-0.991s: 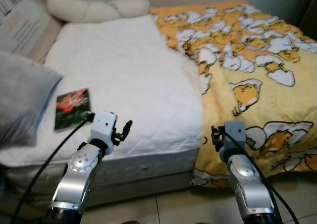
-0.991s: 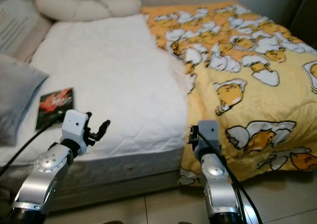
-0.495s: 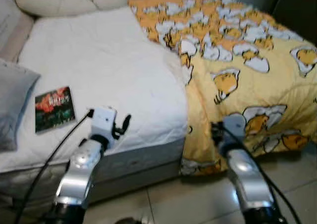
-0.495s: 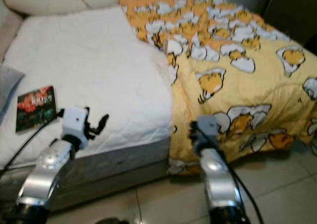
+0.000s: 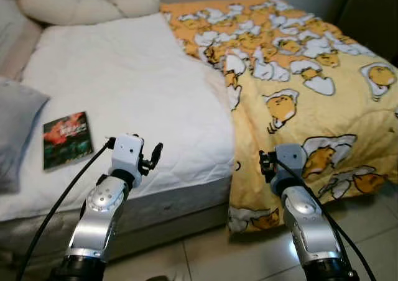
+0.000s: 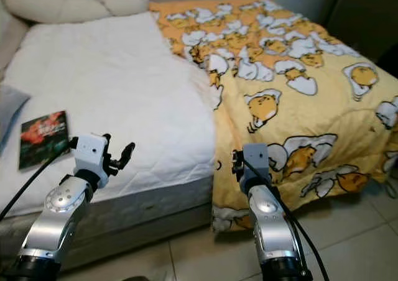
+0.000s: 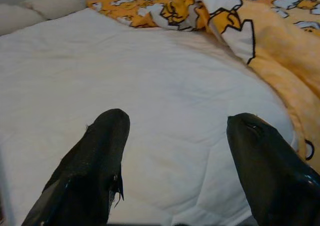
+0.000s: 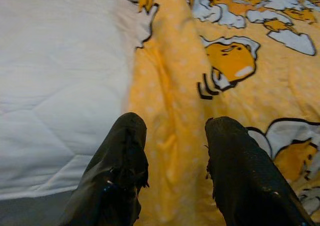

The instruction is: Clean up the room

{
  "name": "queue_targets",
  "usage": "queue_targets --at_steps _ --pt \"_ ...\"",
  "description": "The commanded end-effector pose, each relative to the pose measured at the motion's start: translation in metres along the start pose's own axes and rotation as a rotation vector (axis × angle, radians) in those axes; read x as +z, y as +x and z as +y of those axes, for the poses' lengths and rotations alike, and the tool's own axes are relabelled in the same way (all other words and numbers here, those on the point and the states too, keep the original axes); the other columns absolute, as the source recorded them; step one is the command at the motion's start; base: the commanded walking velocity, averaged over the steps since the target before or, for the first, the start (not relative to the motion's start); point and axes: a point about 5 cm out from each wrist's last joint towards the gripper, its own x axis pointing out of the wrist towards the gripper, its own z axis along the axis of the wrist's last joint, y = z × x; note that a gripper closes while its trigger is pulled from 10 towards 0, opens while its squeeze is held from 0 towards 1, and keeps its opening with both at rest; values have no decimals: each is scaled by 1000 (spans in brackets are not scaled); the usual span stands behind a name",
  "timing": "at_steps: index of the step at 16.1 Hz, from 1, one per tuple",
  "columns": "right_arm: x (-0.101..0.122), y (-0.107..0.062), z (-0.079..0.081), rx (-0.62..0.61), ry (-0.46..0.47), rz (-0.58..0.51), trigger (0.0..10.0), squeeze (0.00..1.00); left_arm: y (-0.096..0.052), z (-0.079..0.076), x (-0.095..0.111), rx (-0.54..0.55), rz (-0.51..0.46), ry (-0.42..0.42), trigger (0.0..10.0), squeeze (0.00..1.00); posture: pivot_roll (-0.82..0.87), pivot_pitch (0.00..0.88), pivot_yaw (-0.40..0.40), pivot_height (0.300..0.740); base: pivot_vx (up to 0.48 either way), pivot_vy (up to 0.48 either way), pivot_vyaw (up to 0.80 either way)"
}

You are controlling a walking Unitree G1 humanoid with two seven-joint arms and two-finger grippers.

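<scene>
Bed: the bed stood before the robot with its white mattress pad bare across the left half; its near edge ran just beyond both grippers.
Duvet: the yellow duvet with the egg cartoon print lay bunched over the right half of the bed, its folded-back edge running down the middle and its near part hanging over the near edge toward the tiled floor.
Book: a book with a red and green cover lay flat on the white pad near the bed's left side, close to the near edge.
Pillows: a grey pillow rested at the left edge beside the book; a long cream bolster lay along the far edge.
Left gripper: the left gripper hung above the near edge of the white pad, fingers spread wide, grasping nothing.
Right gripper: the right gripper pointed at the duvet's folded edge, fingers apart and empty, not touching the fabric.
Progress: judged barely begun, as the duvet was not spread, the book was not put away, and nothing was in hand.
</scene>
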Motion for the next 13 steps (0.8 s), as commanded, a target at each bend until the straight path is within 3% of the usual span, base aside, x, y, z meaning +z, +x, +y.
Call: queue_targets --at_steps 1,12,13 --pt "2 2 -1 -2 -8 -9 10000 0 0 0 -1 -9 3 3 10000 0 -34 0 17 740 292 0 0" --pt "-1 2 6 48 -51 8 10000 0 4 1 0 -38 6 20 10000 0 -36 0 31 740 301 0 0" --pt "-1 2 8 62 -61 9 10000 0 4 2 0 -38 5 20 10000 0 -35 0 32 740 300 0 800"
